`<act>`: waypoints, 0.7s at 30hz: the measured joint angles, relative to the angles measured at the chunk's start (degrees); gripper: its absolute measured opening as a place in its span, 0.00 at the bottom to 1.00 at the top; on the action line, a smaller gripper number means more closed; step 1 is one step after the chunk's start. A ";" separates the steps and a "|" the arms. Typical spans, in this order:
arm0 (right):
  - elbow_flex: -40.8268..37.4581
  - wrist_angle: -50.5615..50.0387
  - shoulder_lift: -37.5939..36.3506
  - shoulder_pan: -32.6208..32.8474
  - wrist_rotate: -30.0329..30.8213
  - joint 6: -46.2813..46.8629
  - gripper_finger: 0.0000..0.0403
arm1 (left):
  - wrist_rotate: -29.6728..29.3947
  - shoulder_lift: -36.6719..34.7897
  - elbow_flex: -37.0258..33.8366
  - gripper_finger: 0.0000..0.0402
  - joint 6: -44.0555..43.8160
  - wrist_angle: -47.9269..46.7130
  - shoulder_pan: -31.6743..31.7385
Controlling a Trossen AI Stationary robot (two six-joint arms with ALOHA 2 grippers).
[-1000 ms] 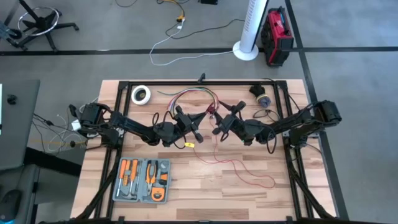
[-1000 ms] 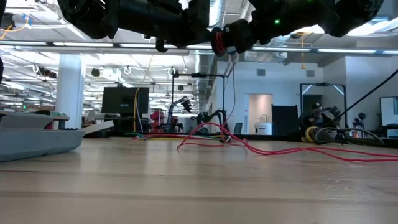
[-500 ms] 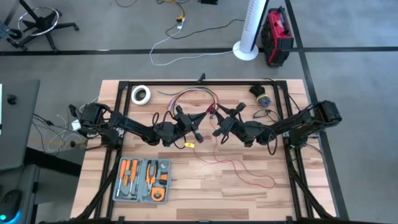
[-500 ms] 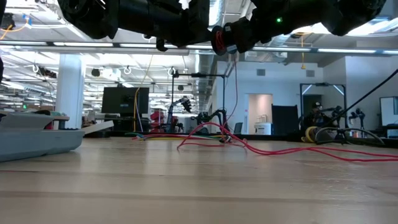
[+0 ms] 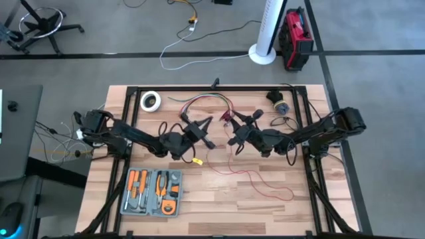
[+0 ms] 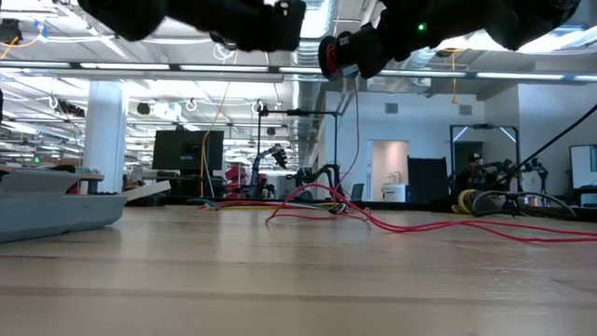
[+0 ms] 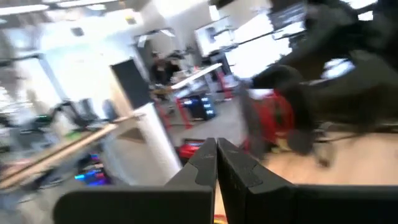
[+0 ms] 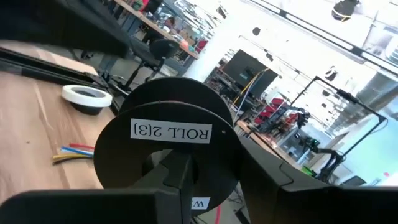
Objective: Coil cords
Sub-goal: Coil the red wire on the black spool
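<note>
The cord is a thin red wire: part is wound on a black spool [image 8: 168, 140] labelled "ROLL 2|3|", seen with its red winding in the low view [image 6: 332, 56]. From there a strand [image 6: 354, 140] hangs down to loose loops on the table [image 5: 255, 178]. My right gripper [image 5: 232, 131] is shut on the spool above the table's middle. My left gripper [image 5: 204, 126] hovers just left of the spool. Its fingers [image 7: 216, 155] are shut with nothing seen between them. My right gripper holds the spool between its two fingers. One finger [image 8: 177, 180] lies over the labelled flange face [image 8: 171, 155], and the other [image 8: 267, 171] stands on the spool's far side. The spool is lifted clear of the table, and the red strand hangs below it.
A grey tray of orange-handled tools [image 5: 153, 191] lies at the near left. A white tape roll [image 5: 151, 101] sits at the far left and a bundle of coloured wires [image 5: 206, 103] at the far middle. Dark small parts [image 5: 279, 103] lie far right. Black frame rails border the table.
My left gripper has drawn back a little from the spool toward the table's left and has turned about its wrist. My right gripper keeps the spool in place, and the red strand still hangs down to the table.
</note>
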 joint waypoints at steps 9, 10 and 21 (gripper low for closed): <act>0.00 -10.39 -7.55 2.30 -5.17 1.17 0.26 | -3.37 -6.85 -4.10 0.00 3.48 -4.35 -1.23; 0.00 -13.37 -9.13 2.35 -7.00 2.28 0.27 | 0.40 -7.67 -6.02 0.00 1.37 -4.01 -0.68; 0.00 -36.09 -25.56 -6.39 -41.64 20.29 0.27 | 48.90 -6.33 -13.60 0.00 -21.42 -4.41 14.42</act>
